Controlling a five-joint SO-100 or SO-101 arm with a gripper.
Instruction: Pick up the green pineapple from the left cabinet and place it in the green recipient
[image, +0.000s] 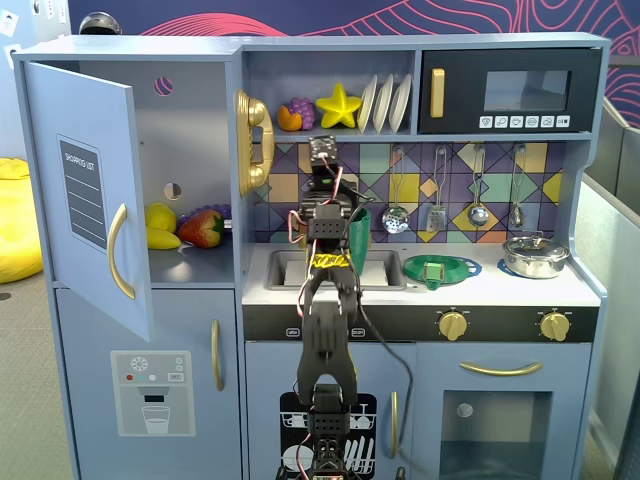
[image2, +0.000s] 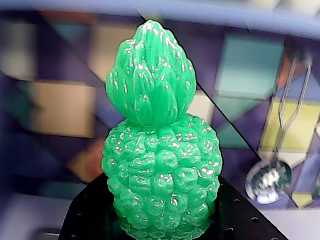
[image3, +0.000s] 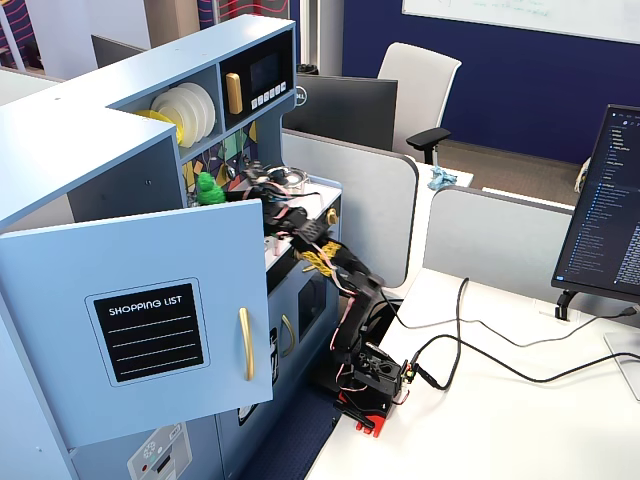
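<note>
Green pineapple fills wrist view — base cut off, pincer hidden.

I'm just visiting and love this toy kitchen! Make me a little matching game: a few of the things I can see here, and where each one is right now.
Things:
1. green pineapple
2. strawberry
3. yellow star
4. silver pot

Places:
A. on the upper shelf, beside the white plates
B. inside the left cabinet, whose door stands open
C. on the counter at the right, above the gold knobs
D. held in the gripper, up in front of the tiled wall

Pairs: 1-D, 2-B, 3-A, 4-C
</note>
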